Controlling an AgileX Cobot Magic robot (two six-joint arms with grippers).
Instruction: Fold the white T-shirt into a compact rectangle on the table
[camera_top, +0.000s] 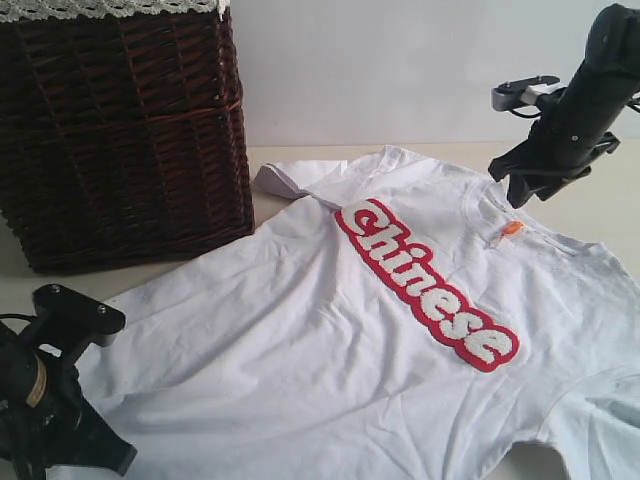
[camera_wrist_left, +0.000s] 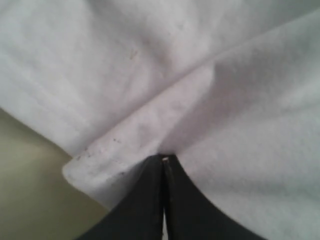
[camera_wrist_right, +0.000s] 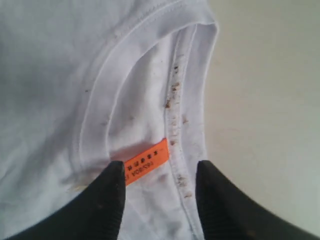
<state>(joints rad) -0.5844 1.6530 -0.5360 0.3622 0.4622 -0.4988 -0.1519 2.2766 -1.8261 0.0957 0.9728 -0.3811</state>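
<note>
A: Exterior view. The white T-shirt (camera_top: 330, 350) lies spread front-up on the table (camera_top: 600, 205), with the "Chinese" lettering (camera_top: 425, 285) running diagonally. One sleeve (camera_top: 290, 180) is tucked over near the wicker basket (camera_top: 120, 130). Left gripper (camera_top: 105, 450) sits low at the hem corner, right gripper (camera_top: 520, 185) above the collar. Judged: each arm takes an opposite end so it can lift and fold.

B: Jaws from there?

A: Can't tell, too dark and small.

B: Left wrist view?

A: Left gripper (camera_wrist_left: 164, 159) has its jaws pressed together, tips at a crease by the hem edge. Folds radiate from them. I can't tell if cloth is nipped between. A bare strip of table (camera_wrist_left: 30, 190) shows beside the hem.

B: Right wrist view?

A: Right gripper (camera_wrist_right: 160, 170) has its jaws parted, holding nothing, straddling the back of the collar (camera_wrist_right: 175, 100). One fingertip (camera_wrist_right: 112, 182) sits beside the orange tag (camera_wrist_right: 146, 161). Brown flecks show along the neck seam, which no other view shows. Only the exterior view gives the whole layout.
</note>
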